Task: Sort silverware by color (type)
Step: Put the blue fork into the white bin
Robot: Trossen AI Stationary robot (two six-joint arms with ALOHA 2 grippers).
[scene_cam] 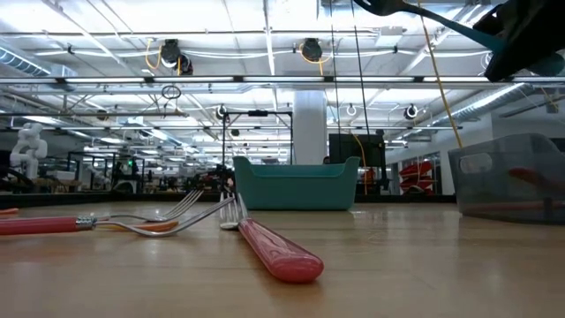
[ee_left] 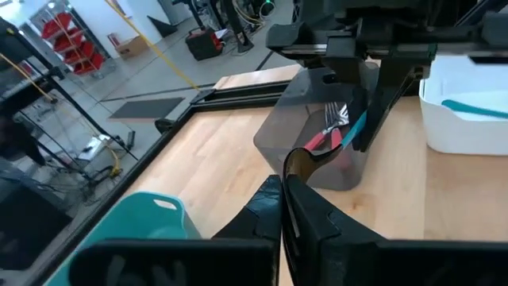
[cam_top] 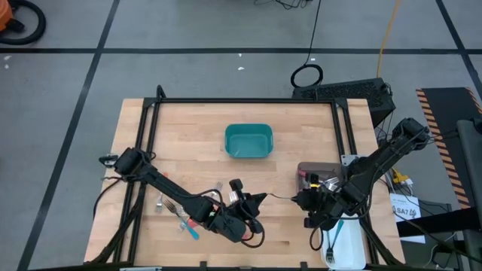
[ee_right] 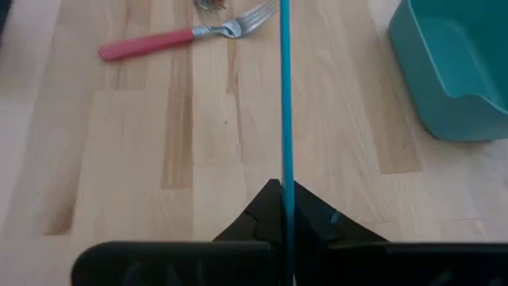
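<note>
A teal-handled spoon (cam_top: 282, 198) hangs aslant above the table's near middle, between my two grippers. My right gripper (cam_top: 300, 200) is shut on its handle. My left gripper (cam_top: 263, 198) is shut on its other end. More forks lie flat on the wood at the near left: red-handled ones (cam_top: 199, 222) (ee_right: 151, 44), a teal one (cam_top: 192, 229) and others (cam_top: 162, 202). A grey bin (cam_top: 316, 177) holds red forks (ee_left: 321, 141). A white tray (cam_top: 348, 252) holds a teal fork (cam_top: 337, 229). My left gripper pinches the spoon's dark metal end (ee_left: 295, 159) between its two fingertips, coming almost level from the table's left. The strip curves up out of the shut fingers (ee_left: 305, 210) toward the teal handle (ee_left: 355, 129). The spoon is clear of the table. My right gripper pinches the teal handle (ee_right: 286, 179) between its two fingers, coming from the table's right and slanting down. The spoon runs straight on ahead of the fingers, edge-on (ee_right: 284, 95), well above the wood.
A teal tub (cam_top: 248, 141) stands at the table's far middle. The grey bin and the white tray sit at the right, under and behind my right arm. Bare wood (cam_top: 294, 241) lies below the held spoon. A black frame (cam_top: 248, 100) borders the tabletop.
</note>
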